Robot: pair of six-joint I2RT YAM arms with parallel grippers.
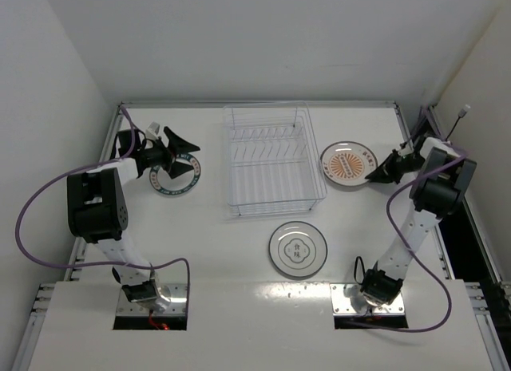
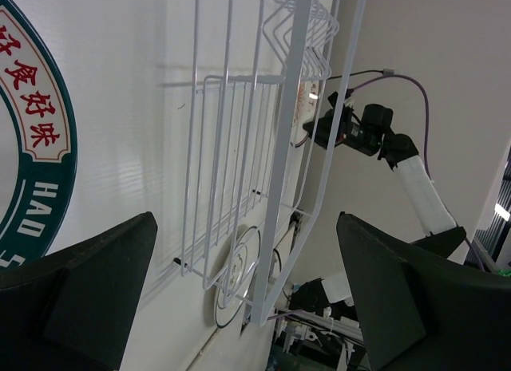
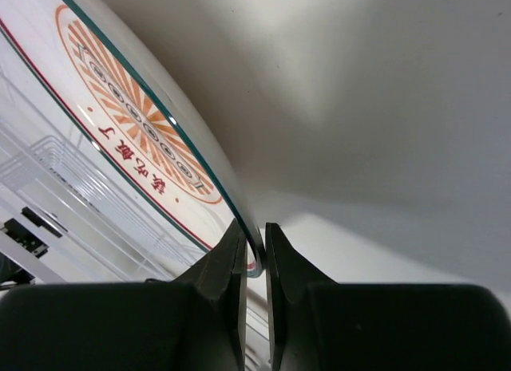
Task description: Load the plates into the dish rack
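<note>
The wire dish rack (image 1: pixel 271 159) stands empty at the table's middle back. Right of it lies the orange-patterned plate (image 1: pixel 349 164); my right gripper (image 1: pixel 378 174) is shut on its right rim, the rim (image 3: pixel 239 211) pinched between the two fingers. The dark blue-green rimmed plate (image 1: pixel 174 175) lies left of the rack, and my left gripper (image 1: pixel 177 153) hovers wide open over its far edge, nothing between its fingers. In the left wrist view that plate (image 2: pixel 36 148) sits at the left and the dish rack (image 2: pixel 263 148) fills the centre. The white grey-ringed plate (image 1: pixel 298 248) lies in front of the rack.
Raised rails run along the table's back and side edges (image 1: pixel 255 105). Purple cables loop from both arms, one at the left (image 1: pixel 32 219) and one at the right (image 1: pixel 435 307). White walls close in on three sides.
</note>
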